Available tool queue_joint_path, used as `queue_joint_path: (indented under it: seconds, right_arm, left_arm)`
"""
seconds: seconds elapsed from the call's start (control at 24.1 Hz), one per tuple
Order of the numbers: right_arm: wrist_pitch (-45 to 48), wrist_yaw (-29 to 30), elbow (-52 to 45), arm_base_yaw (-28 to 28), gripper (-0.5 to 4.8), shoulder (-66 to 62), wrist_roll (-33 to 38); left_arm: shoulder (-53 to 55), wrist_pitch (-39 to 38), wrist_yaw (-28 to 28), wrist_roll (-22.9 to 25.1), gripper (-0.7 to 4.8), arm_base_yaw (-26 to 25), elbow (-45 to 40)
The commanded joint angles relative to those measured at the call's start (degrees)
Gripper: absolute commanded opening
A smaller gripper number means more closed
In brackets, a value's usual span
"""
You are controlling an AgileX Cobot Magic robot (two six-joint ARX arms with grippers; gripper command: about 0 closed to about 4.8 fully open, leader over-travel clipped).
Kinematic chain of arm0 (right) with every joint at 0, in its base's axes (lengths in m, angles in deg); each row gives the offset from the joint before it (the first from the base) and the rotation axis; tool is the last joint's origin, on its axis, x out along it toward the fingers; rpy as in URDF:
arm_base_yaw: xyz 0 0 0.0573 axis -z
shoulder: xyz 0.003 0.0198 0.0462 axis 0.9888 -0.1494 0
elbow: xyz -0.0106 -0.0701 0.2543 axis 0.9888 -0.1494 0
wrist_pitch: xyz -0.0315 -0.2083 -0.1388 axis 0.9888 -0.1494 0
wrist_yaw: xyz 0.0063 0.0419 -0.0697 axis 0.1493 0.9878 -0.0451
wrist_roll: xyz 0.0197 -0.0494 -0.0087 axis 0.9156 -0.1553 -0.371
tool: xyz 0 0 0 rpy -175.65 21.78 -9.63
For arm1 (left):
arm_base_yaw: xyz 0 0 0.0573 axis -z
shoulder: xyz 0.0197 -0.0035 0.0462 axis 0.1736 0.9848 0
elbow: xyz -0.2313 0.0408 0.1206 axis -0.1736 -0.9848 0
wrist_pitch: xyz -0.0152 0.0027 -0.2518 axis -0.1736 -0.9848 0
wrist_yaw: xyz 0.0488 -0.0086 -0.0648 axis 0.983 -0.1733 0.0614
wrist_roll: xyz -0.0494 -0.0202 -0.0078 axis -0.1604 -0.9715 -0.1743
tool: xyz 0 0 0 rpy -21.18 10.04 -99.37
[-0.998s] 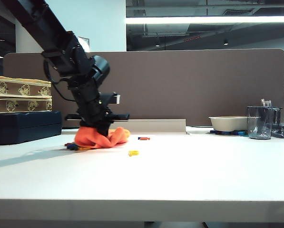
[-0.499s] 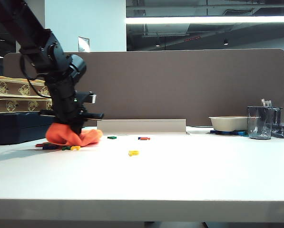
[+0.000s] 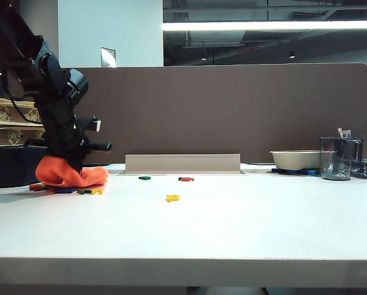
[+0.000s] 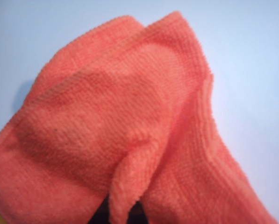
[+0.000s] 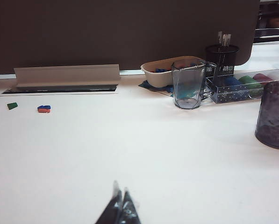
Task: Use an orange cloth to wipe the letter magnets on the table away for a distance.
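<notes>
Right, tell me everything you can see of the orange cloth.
The orange cloth is a bright, fuzzy microfibre piece, bunched into a soft mound with overlapping folds. It lies on the white table at the far left of the exterior view, pinched from above by the shut left gripper. Several letter magnets sit at its lower edge; whether they touch it is unclear. The left wrist view is almost filled by its ribbed nap.

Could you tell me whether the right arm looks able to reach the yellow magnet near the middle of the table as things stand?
Probably yes. The yellow magnet lies alone on open table. The left gripper holds the cloth far to the left, and the right gripper, shut, has bare table ahead.
</notes>
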Motion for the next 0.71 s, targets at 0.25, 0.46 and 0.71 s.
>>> queue_joint_path:
  seconds: [0.25, 0.46, 0.71]
  right_arm:
    - [0.59, -0.15, 0.26, 0.02, -0.01, 0.09, 0.22]
    - [0.94, -0.15, 0.26, 0.02, -0.01, 0.11, 0.22]
    - [2.32, -0.04, 0.28, 0.02, -0.01, 0.11, 0.22]
  left_arm:
    - [-8.09, 1.77, -5.33, -3.02, -0.06, 4.13, 0.11]
    - [-10.54, 1.05, -6.99, -3.37, -0.06, 14.32, 0.11]
    - [-10.54, 1.09, -5.49, -3.41, -0.06, 25.97, -1.55]
